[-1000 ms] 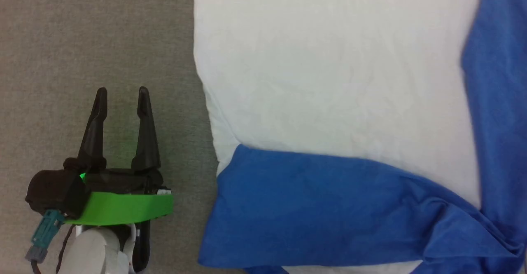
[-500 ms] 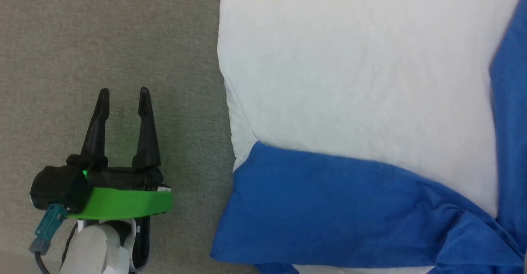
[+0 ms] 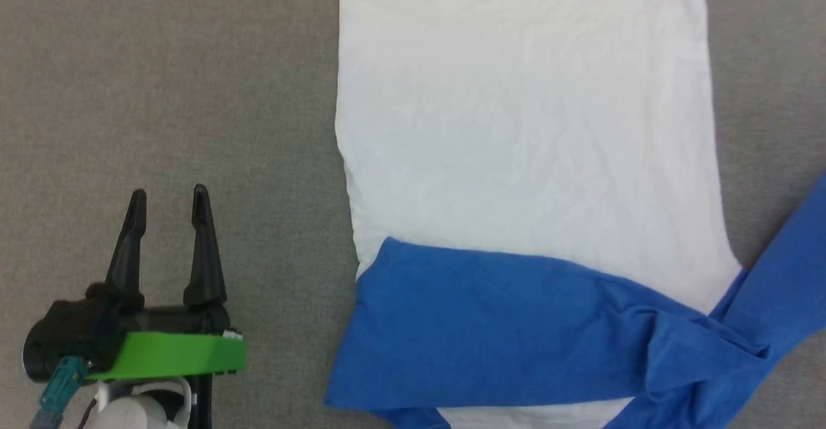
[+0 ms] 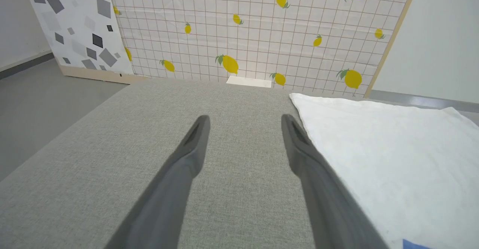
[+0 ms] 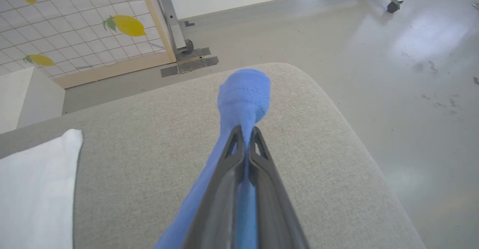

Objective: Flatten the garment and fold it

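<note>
White blue-sleeved shirt (image 3: 529, 126) on grey fabric bench (image 3: 161, 61), right gripper (image 5: 245, 133) jaws clamping blue cuff (image 5: 245, 91), left gripper (image 3: 169, 191) jaws spread, empty.

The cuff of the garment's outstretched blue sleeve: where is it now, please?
In the right wrist view, the cuff sticks out of the shut right gripper, over the rounded corner of the grey cushion.

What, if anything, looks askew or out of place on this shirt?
One blue sleeve lies across the white shirt, bunched into creases at its right end. The other sleeve trails off sideways, its cuff pinched in the shut right gripper.
</note>
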Available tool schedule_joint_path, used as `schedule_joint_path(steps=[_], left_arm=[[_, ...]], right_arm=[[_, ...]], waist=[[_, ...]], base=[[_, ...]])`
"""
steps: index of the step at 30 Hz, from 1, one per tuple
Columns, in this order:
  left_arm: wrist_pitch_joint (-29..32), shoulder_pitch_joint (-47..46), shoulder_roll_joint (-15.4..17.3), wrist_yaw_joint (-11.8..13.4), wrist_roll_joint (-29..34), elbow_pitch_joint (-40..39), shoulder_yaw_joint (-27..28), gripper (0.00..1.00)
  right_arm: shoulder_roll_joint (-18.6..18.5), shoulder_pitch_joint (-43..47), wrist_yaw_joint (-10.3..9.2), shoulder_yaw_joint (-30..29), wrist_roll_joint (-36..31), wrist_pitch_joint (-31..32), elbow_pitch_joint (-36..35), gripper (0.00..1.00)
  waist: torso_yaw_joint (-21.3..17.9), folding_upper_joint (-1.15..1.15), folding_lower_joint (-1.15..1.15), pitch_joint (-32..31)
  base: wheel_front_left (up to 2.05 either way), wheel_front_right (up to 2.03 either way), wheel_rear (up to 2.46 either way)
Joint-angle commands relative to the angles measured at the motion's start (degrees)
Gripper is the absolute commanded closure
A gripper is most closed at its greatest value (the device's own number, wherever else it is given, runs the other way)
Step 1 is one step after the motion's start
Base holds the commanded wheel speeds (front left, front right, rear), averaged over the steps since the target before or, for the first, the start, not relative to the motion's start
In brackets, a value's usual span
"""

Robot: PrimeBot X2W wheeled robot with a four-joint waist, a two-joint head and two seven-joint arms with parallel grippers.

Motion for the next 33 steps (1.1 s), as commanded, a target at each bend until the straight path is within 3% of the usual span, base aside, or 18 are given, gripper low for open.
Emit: schedule_joint_path(steps=[1, 8, 14, 21, 27, 33], left_arm=[[0.3, 1.1, 0.5, 0.4, 0.3, -0.6, 0.3, 0.0], [2.0, 5.7, 1.1, 2.0, 0.3, -3.0, 0.9, 0.0], [3.4, 8.5, 1.5, 3.2, 0.4, -4.9, 1.3, 0.0], [4.4, 9.7, 1.3, 3.7, 0.3, -5.9, 0.6, 0.0], [4.9, 10.1, 1.3, 3.9, 0.3, -6.3, 0.0, 0.0], [5.5, 10.0, 1.3, 3.9, 0.3, -6.7, -0.6, 0.0]], right_arm=[[-0.6, 2.6, -0.09, -1.7, 0.6, -0.7, -0.3, 1.0], [-1.7, 11.6, -0.09, -9.4, 3.9, -2.4, -1.9, 1.0], [-2.0, 15.0, -0.09, -8.4, 7.1, -2.8, -4.0, 1.0], [-1.3, 16.8, -0.09, 3.0, 13.6, -1.1, -9.9, 1.0], [2.5, 18.1, -0.09, 17.3, 19.9, 2.9, -18.4, 1.0], [7.5, 19.3, -0.09, 32.7, 22.1, 4.9, -27.5, 1.0]], waist=[[-2.8, 0.0, 0.0, -6.2], [-3.6, 0.0, 0.0, -11.5], [-4.5, 0.0, 0.0, -14.7], [-5.1, 0.0, 0.0, -17.0], [-4.8, 0.0, 0.0, -17.9], [-3.4, 0.0, 0.0, -18.2]], base=[[0.0, 0.0, 0.0], [0.0, 0.0, 0.0], [0.0, 0.0, 0.0], [0.0, 0.0, 0.0], [0.0, 0.0, 0.0], [0.0, 0.0, 0.0]])
